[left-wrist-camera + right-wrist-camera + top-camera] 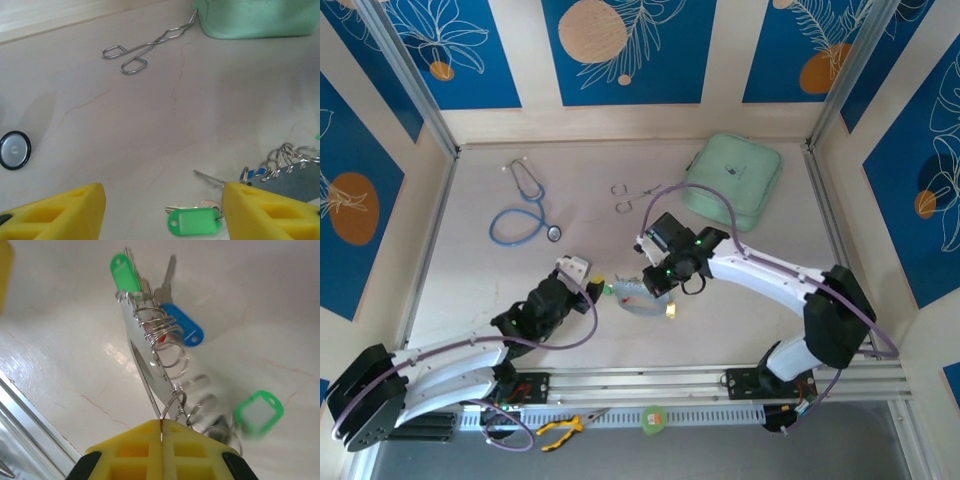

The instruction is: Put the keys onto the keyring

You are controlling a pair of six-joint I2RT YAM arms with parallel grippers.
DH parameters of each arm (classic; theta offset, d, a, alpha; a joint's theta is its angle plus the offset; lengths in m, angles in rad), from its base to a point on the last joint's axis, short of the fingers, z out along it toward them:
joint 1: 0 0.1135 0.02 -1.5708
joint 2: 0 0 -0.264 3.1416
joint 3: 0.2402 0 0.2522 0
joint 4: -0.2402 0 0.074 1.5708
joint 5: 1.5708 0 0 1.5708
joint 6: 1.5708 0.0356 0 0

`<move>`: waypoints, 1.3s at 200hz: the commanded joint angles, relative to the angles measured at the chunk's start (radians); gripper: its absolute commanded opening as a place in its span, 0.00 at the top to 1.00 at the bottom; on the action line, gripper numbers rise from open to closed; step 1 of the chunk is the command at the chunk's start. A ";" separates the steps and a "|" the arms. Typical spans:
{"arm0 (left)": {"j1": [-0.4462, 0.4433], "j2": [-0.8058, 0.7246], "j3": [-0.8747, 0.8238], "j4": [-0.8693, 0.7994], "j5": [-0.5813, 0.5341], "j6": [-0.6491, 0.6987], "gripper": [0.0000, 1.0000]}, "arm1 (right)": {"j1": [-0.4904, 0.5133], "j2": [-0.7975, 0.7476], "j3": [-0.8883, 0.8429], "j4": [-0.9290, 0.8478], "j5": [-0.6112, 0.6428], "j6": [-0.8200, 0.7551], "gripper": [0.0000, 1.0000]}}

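The keyring [145, 365], a flat pale-grey loop carrying several small steel split rings, is held off the table with my right gripper [161, 424] shut on its near end. Keys hang from it: a green-headed one [125, 272], a blue-headed one [182, 325] and a second, blurred green one [257, 412]. From above, the keyring [638, 303] lies between both grippers, under my right gripper [655, 290]. My left gripper [164, 200] is open just left of it, with a green-headed key [195, 220] hanging from the keyring between its yellow fingers [75, 212]. The keyring's edge [290, 180] shows at the right.
Steel forceps [630, 195] and a pale green pouch [735, 180] lie at the back, a blue stethoscope [525, 215] at the back left. Yellow-handled pliers [565, 428] and a small green object [653, 418] sit on the front rail between the arm bases.
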 commanded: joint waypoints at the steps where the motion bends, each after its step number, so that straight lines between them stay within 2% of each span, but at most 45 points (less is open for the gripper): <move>1: 0.063 0.031 0.082 -0.035 0.219 0.151 0.38 | -0.020 -0.037 -0.037 0.081 -0.012 -0.140 1.00; 29: 0.110 0.093 0.122 -0.012 0.367 0.192 0.38 | -0.042 -0.061 -0.064 0.139 -0.018 -0.208 1.00; 48: 0.110 0.146 0.162 -0.037 0.384 0.194 0.38 | -0.073 -0.061 -0.072 0.150 -0.047 -0.191 1.00; 58: 0.110 0.167 0.180 -0.059 0.444 0.214 0.37 | -0.082 -0.062 -0.080 0.160 -0.075 -0.193 1.00; 85: 0.111 0.197 0.202 -0.047 0.630 0.379 0.37 | -0.090 -0.060 -0.090 0.182 -0.122 -0.242 1.00; 104: 0.117 0.244 0.259 -0.055 0.654 0.530 0.41 | -0.095 -0.054 -0.092 0.203 -0.147 -0.277 1.00; 122: 0.142 0.313 0.335 -0.102 0.681 0.598 0.45 | -0.111 -0.036 -0.079 0.198 -0.128 -0.260 1.00; 143: 0.149 0.346 0.354 -0.085 0.664 0.581 0.43 | -0.151 -0.012 -0.050 0.136 -0.058 -0.116 1.00; 156: 0.150 0.345 0.344 -0.065 0.647 0.542 0.40 | -0.173 0.020 -0.025 0.058 -0.047 -0.032 0.92; 185: 0.151 0.332 0.301 -0.017 0.582 0.416 0.37 | -0.191 0.101 0.024 -0.082 -0.006 0.138 0.80; 223: 0.150 0.304 0.255 0.032 0.467 0.257 0.38 | -0.165 0.141 0.024 -0.101 -0.026 0.343 0.74; 260: 0.149 0.269 0.226 0.066 0.452 0.222 0.38 | -0.120 0.213 0.089 -0.197 0.081 0.496 0.71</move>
